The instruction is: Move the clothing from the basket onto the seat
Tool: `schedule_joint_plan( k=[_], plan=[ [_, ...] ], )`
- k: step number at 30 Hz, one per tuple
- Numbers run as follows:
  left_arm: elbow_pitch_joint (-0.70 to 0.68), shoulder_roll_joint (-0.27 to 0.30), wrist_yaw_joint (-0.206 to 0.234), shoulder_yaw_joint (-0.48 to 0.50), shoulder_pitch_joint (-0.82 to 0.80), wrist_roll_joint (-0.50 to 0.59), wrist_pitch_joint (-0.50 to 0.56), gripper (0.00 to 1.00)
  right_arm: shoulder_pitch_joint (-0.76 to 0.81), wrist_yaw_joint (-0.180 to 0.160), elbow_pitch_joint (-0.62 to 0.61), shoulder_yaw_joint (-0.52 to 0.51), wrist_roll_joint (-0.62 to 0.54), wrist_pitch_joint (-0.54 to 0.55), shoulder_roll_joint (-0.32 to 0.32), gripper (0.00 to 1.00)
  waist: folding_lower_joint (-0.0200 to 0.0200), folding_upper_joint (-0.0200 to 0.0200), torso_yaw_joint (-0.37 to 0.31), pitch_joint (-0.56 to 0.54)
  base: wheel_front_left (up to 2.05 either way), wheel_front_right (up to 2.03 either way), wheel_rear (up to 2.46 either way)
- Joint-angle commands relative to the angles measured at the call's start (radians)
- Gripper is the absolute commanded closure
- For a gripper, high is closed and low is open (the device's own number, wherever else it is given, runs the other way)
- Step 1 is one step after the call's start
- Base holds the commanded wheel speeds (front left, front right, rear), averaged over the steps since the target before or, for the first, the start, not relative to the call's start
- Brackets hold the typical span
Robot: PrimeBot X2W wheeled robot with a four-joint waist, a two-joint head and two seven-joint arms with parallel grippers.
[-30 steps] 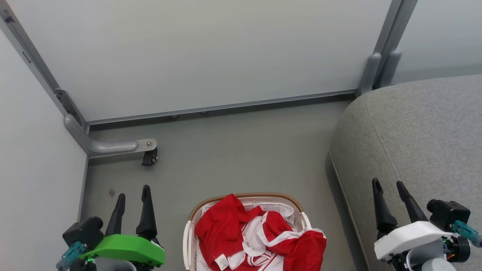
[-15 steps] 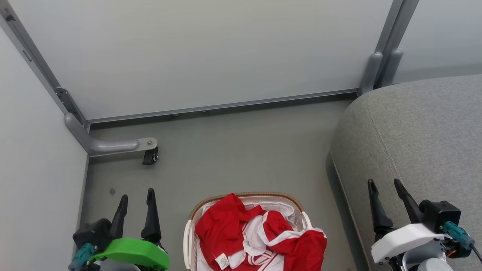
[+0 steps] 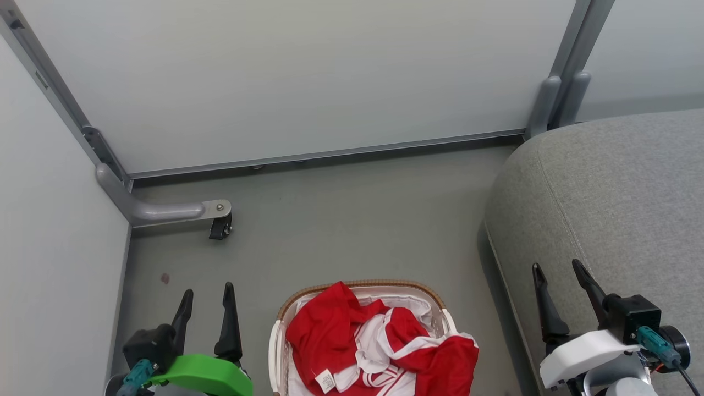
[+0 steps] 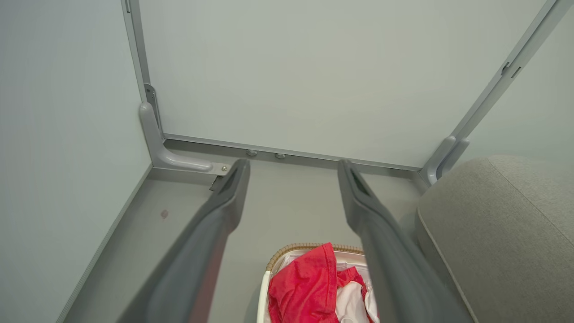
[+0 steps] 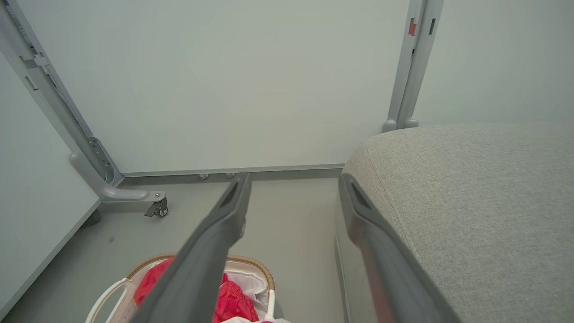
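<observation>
Left gripper (image 3: 208,289): lower left of the head view, beside the basket's left side and apart from it; fingers parted to a moderate gap with nothing between them; over the last second it has slid inward toward the basket and sunk lower in the view
Right gripper (image 3: 555,265): lower right, seen against the near edge of the seat; fingers likewise parted and empty; it has drifted slightly inward while its wrist turned
Clothing (image 3: 330,330): red and white garments heaped in the basket, one red fold spilling over the right rim; untouched and unmoved
Basket (image 3: 363,285): white with a brown woven rim, standing on the floor between the two grippers, just beside the seat's base
Seat (image 3: 616,192): large grey cushion at the right, with a rounded edge and one seam
Floor (image 3: 341,220): grey, with a small reddish mark at the left
Caster foot (image 3: 220,226): grey bracket with a black wheel, well apart from the basket
Panels (image 3: 302,82): pale partitions closing the far side
Reading: the background barely shifts, so the change is judged to be arm motion; both arms appear to be closing on the basket for a first grasp, and the transfer has not begun
</observation>
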Motion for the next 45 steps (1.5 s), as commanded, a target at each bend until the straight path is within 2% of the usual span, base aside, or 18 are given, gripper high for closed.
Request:
schedule_joint_plan(
  k=[1,16,36,45],
  plan=[
    [0.003,0.007,0.004,-0.002,0.010,0.022,-0.010,0.00,0.014,0.000,0.000,0.000,-0.023,-0.010,-0.006,0.00,-0.0001,0.0000,0.001,0.000,0.00,0.00,0.00],
    [0.036,0.008,0.009,-0.017,0.014,0.099,-0.035,0.00,0.018,0.000,0.005,0.005,-0.128,-0.035,-0.007,0.00,-0.0001,0.0000,0.005,0.002,0.00,0.00,0.00],
    [0.046,0.008,0.006,-0.018,0.006,0.084,-0.033,0.00,0.015,0.000,-0.006,0.002,-0.122,-0.035,-0.007,0.00,-0.0001,0.0000,0.003,0.013,0.00,0.00,0.00],
    [0.041,0.007,0.002,-0.039,-0.076,0.096,-0.033,0.00,-0.046,0.000,-0.031,-0.006,-0.126,-0.035,-0.007,0.00,-0.0001,0.0000,-0.007,0.126,0.00,0.00,0.00]
  ],
)
